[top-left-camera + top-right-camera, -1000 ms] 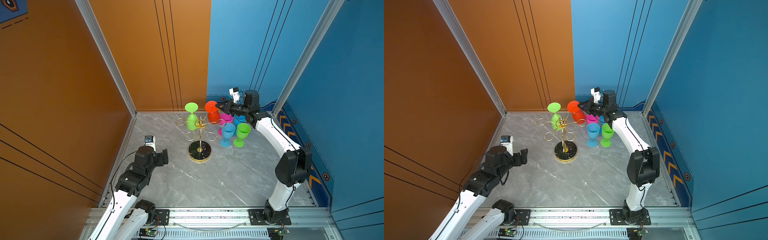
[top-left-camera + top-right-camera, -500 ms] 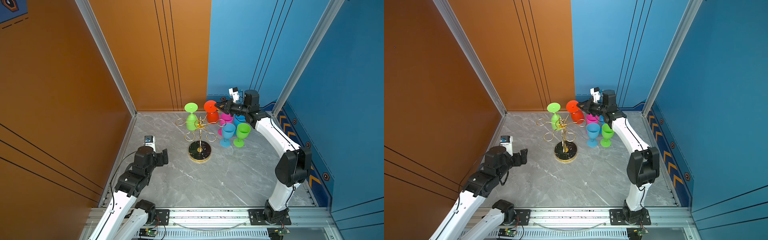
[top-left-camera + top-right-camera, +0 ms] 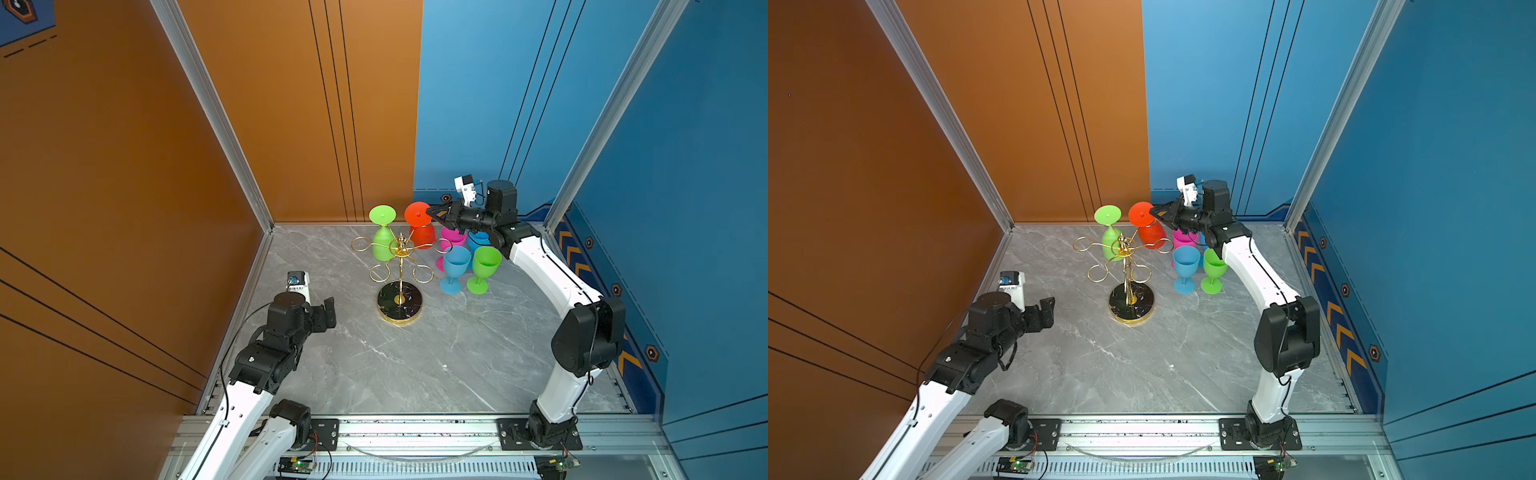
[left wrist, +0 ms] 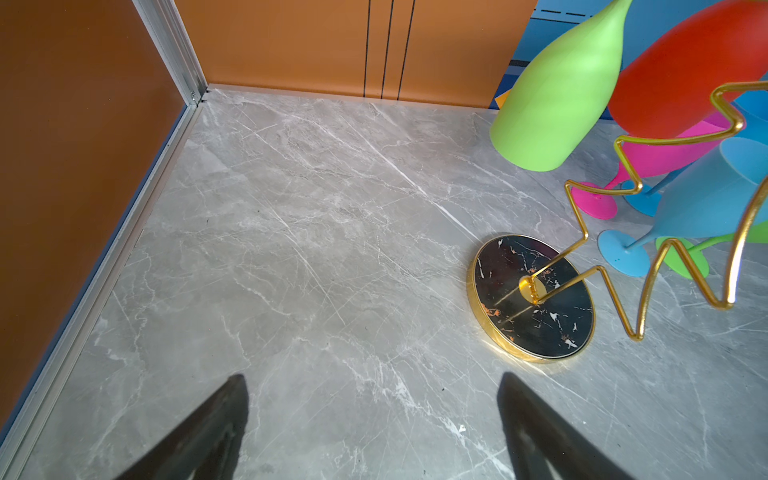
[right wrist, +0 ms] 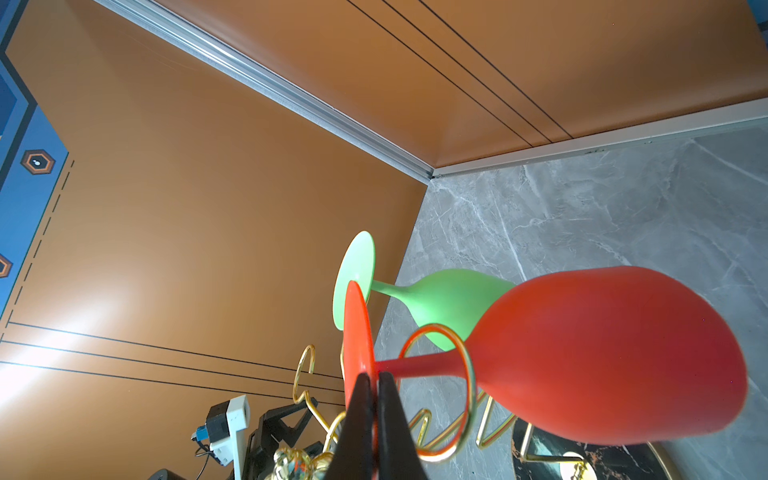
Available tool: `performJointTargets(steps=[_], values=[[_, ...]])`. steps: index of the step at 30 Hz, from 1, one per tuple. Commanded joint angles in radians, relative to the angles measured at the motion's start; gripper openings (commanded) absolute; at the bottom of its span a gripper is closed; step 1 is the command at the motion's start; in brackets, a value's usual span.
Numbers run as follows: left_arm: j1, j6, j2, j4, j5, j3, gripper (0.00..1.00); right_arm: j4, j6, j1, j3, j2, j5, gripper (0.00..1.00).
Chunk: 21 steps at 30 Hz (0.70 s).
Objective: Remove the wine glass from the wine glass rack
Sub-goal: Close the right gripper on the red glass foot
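Front left, left claw (image 3: 326,311) gapes empty. Mid surface (image 3: 415,365): wine glass rack (image 3: 400,266), red wine glass (image 3: 422,237) hanging in a far loop (image 5: 432,328), right claw (image 3: 432,212) clamped on its foot. Next imo: slide stem out thru loop gap.

**Right arm out, left arm back**

The right arm (image 3: 540,262) stretches far forward, wrist level, with the right gripper (image 3: 430,212) pinched tight on the foot of the red wine glass (image 3: 423,237). The left arm (image 3: 266,361) is folded low, with the left gripper (image 3: 327,311) spread wide and empty.
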Motion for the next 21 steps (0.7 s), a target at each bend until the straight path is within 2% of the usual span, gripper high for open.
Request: performJointTargets(steps=[1, 21], values=[[0.010, -0.008, -0.012, 0.004, 0.020, -0.003, 0.94, 0.002, -0.033, 0.008, -0.022, -0.058, -0.023, 0.00], [0.012, -0.011, -0.016, 0.005, 0.021, -0.005, 0.94, -0.056, -0.089, 0.047, -0.074, -0.117, -0.029, 0.00]])
